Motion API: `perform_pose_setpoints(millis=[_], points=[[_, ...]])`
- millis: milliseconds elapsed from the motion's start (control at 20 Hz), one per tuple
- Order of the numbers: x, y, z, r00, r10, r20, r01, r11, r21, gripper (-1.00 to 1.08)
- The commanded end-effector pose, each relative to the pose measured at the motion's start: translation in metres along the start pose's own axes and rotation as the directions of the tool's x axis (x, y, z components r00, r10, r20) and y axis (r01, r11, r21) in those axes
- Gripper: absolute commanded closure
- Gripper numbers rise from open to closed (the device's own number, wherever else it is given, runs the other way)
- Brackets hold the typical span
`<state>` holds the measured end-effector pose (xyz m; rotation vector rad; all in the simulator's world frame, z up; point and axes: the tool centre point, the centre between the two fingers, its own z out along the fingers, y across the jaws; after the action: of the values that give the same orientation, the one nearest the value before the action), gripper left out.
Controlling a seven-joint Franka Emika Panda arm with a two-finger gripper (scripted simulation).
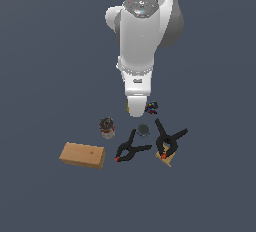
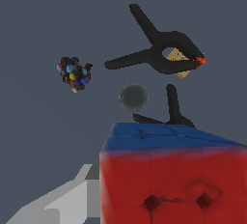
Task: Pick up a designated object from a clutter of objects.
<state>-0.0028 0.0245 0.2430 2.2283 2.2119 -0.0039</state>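
- We judge the step in hand to be carrying away the puzzle cube (image 2: 169, 179), already gripped and lifted well above the table: in the wrist view its red face fills the foreground with a blue face above it, so it sits right at the gripper (image 1: 136, 110).
- In the exterior view only a sliver of yellow shows beneath the white hand, at the hand's left edge; the arm hides the rest of the cube.
- One grey finger (image 2: 72, 199) shows in the wrist view, lying against the cube's side. The other is out of sight, but the fingers are already pinching the cube.
- To do this well, we would want both pads flat on opposite faces, square to the cube rather than on a corner, since the smooth faces could twist or slip out under a skewed squeeze.
- We should stay firmly closed and keep the cube high; a low sideways drag risks nudging the trinket.
- The grey disc (image 1: 143, 129), the two black spring clamps (image 1: 131, 148) (image 1: 169, 138), the small can (image 1: 107, 127) and the tan wooden block (image 1: 83, 155) all lie apart from the cube toward the camera in the exterior view, so carrying it high should clear them.
- We would watch for the cube tilting as it is carried; tilting would suggest an off-centre hold.
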Motion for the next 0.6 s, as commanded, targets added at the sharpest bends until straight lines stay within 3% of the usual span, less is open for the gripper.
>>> perform_pose_setpoints(millis=[0, 550], points=[[0.024, 0.001, -0.023, 1.0, 0.0, 0.0, 0.0, 1.0, -0.002, 1.08], [0.125, 0.011, -0.118, 1.0, 0.0, -0.001, 0.0, 1.0, -0.001, 1.08]])
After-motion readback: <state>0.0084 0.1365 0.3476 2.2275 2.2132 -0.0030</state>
